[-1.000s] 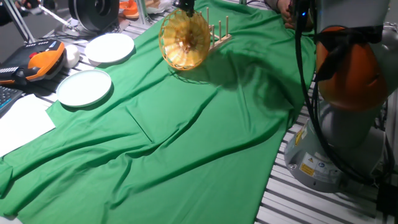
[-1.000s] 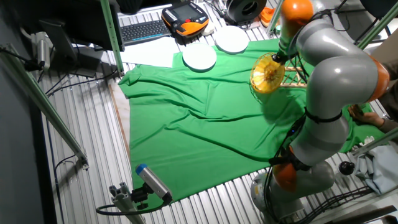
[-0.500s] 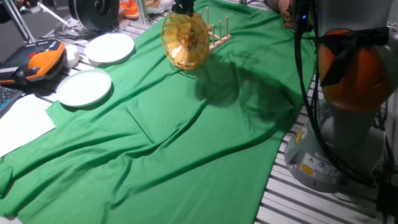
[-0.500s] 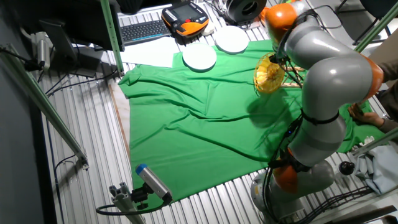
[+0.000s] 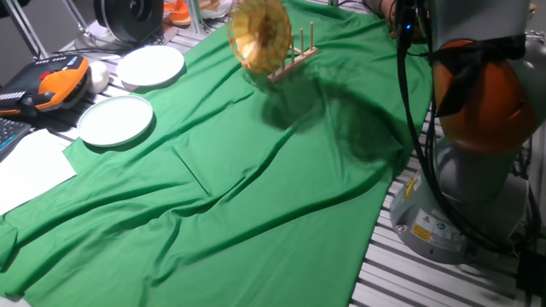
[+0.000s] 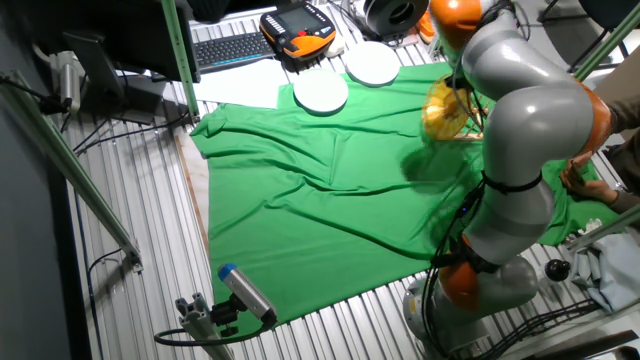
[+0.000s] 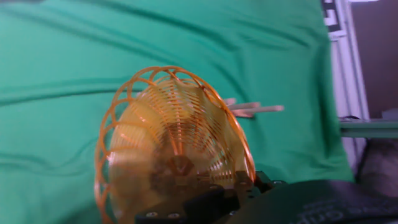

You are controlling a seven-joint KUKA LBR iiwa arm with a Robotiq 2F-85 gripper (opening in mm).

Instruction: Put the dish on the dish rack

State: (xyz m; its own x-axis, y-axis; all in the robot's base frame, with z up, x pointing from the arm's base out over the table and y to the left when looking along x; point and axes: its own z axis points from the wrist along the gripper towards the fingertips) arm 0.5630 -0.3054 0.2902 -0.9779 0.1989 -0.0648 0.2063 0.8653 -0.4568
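A golden-tan open weave with a looped lattice rim is shown by the dish point(image 7: 174, 143), and pale natural wood by the dish rack point(image 5: 294, 58) just beyond it. Everything under the hand is covered by a plain bright green cloth point(image 5: 256, 179). Farther off, plain white is seen on two plates point(image 5: 115, 119) point(image 5: 151, 65), and orange with black on a handheld pendant point(image 5: 53, 81).

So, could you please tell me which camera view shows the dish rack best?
One fixed view: the dish rack shows its pegs and base beside the raised dish. In the hand view the dish hides all but a sliver; in the other fixed view the arm and dish block it.
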